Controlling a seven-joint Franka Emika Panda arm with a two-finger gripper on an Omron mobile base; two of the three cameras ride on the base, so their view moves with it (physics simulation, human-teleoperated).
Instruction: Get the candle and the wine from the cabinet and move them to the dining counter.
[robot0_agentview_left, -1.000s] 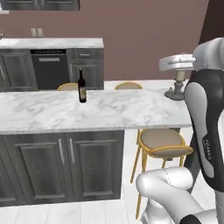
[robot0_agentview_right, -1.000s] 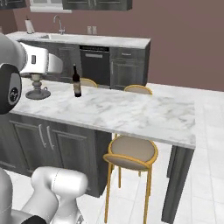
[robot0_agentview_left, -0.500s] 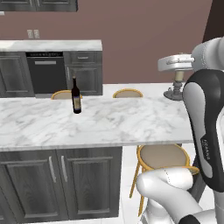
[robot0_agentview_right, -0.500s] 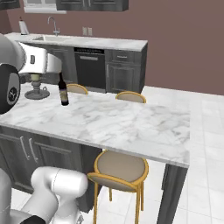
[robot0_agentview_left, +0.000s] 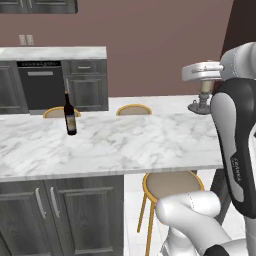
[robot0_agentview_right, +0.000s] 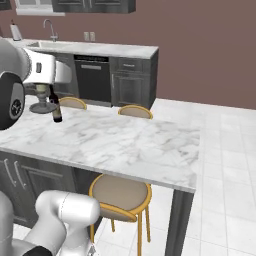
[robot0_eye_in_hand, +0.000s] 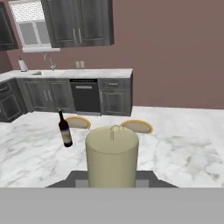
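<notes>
My gripper (robot0_agentview_left: 204, 86) is shut on the candle (robot0_agentview_left: 205, 88), a cream taper in a grey holder with a round base (robot0_agentview_left: 200, 106). It hangs over the right end of the dining counter (robot0_agentview_left: 125, 145). In the hand view the candle (robot0_eye_in_hand: 112, 153) fills the centre, close to the camera. The wine (robot0_agentview_left: 70, 116) stands upright on the counter, well to the left of the candle. From the right base view the candle holder (robot0_agentview_right: 44, 106) sits just left of the wine (robot0_agentview_right: 56, 110), partly behind my gripper (robot0_agentview_right: 43, 90). The cabinet is in view.
A round wooden stool (robot0_agentview_left: 172, 185) stands at the near side of the counter, and two more (robot0_agentview_left: 134, 109) at the far side. A back counter with a dishwasher (robot0_agentview_left: 40, 82) and a sink (robot0_agentview_right: 47, 30) runs along the wall. Tiled floor (robot0_agentview_right: 220, 165) lies to the right.
The base has driven, so the whole scene has slid left in both base views. The candle stays held in the gripper and the wine has not moved on the counter.
</notes>
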